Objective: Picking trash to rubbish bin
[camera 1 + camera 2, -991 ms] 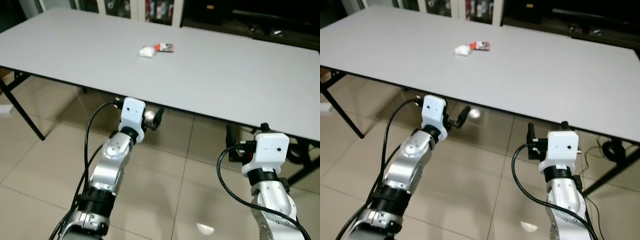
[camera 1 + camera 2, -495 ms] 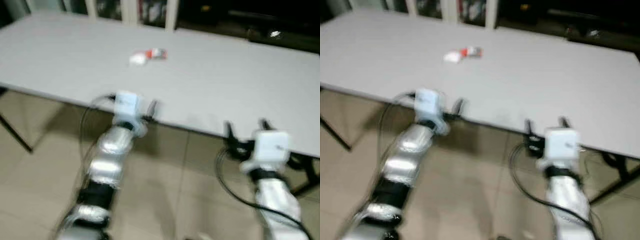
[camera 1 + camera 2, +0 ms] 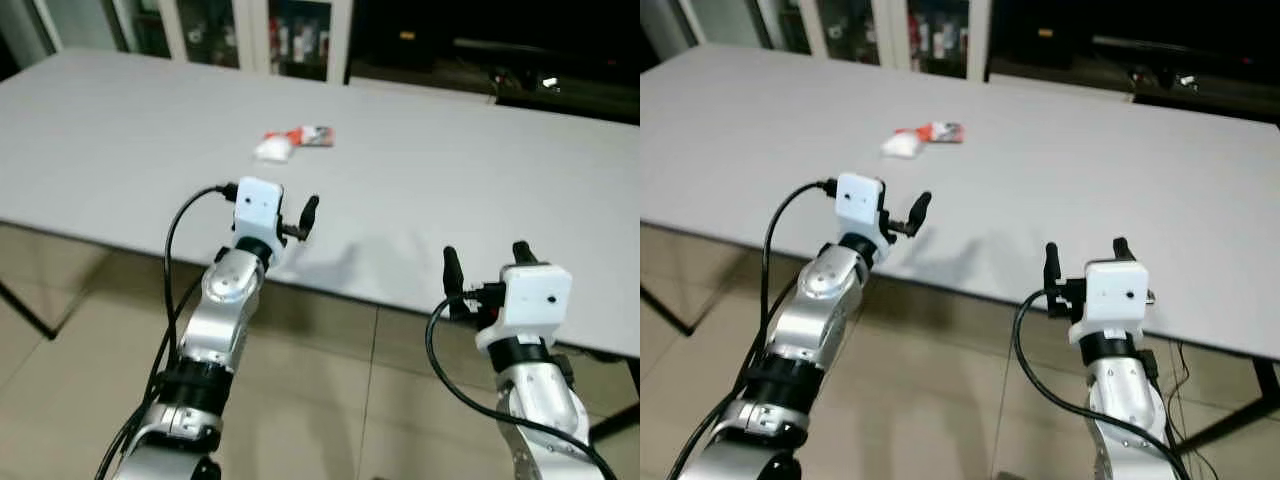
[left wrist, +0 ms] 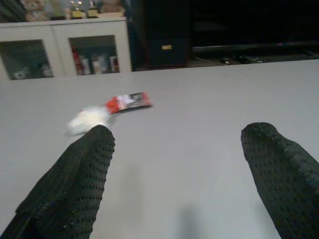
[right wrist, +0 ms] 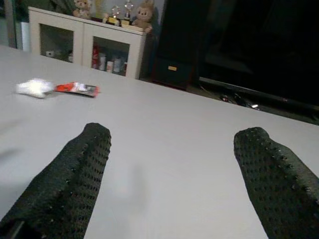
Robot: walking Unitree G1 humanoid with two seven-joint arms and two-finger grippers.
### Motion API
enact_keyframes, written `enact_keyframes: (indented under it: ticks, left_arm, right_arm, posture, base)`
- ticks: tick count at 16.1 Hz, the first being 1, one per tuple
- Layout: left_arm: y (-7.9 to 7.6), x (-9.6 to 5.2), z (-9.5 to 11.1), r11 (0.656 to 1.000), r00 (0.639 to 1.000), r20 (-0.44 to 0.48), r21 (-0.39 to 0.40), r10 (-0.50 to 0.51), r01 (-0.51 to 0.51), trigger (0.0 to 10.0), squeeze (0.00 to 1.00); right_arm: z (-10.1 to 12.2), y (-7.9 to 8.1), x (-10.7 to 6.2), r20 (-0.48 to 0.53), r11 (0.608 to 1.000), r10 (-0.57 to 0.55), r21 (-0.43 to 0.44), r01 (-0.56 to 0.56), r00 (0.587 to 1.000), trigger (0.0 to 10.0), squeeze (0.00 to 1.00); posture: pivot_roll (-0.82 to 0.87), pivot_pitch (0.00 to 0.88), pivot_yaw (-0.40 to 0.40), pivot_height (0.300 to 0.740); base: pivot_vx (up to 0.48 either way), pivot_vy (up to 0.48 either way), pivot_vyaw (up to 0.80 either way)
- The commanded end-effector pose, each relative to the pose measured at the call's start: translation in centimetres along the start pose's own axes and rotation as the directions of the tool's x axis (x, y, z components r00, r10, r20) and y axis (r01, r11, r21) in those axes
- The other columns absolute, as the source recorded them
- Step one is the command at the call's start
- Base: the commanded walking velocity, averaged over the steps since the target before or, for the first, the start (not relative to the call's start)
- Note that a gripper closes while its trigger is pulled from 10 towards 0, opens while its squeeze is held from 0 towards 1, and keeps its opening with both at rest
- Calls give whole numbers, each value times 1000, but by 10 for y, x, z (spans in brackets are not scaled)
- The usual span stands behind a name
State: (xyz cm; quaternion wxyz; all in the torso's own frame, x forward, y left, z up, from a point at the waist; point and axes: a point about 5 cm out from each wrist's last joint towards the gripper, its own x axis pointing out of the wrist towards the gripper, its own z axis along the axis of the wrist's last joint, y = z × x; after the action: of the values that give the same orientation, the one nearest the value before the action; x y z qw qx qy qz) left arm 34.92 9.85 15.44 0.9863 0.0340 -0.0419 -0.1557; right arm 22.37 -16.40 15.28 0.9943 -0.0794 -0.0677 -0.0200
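Now the big grey tabletop (image 3: 480, 190) stretches wide across the view, with beige floor tiles (image 3: 80, 340) below its near edge and a white glass-door cabinet (image 4: 65, 55) behind its far side. Both silver arms are raised at the near edge: the left gripper (image 4: 177, 149) hovers just over the tabletop with its two black fingers spread wide and nothing between them, and the right gripper (image 5: 169, 149) stands at the edge, likewise wide open and empty. Farther in, well apart from both grippers, lies the trash: a crumpled white tissue (image 3: 272, 150) and, touching it, a small red-and-white wrapper (image 3: 312, 135), flat on the tabletop ahead of the left gripper.
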Motion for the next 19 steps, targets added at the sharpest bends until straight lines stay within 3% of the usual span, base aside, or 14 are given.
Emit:
enact_keyframes:
  ticks: [1, 9, 19]
  left_arm:
    - [-5, 2, 0, 1000, 1000, -3, 7, -9, 9, 10000, 0]
    - [-4, 3, -1, 1000, 1000, -11, 15, 9, -9, 10000, 0]
    - [-1, 6, -4, 999, 999, -32, 25, 34, -33, 10000, 0]
  right_arm:
    - [5, -1, -1, 21, 1000, 4, -2, -4, 1000, 10000, 0]
    - [10, 6, -1, 50, 998, 54, -13, -54, 997, 10000, 0]
    - [10, 10, -2, 44, 998, 68, -7, -68, 997, 10000, 0]
  posture:
    - [68, 66, -30, 740]
    - [69, 71, -31, 740]
    - [74, 84, -31, 740]
  base:
    - [431, 0, 0]
    - [426, 0, 0]
    - [417, 144, 0]
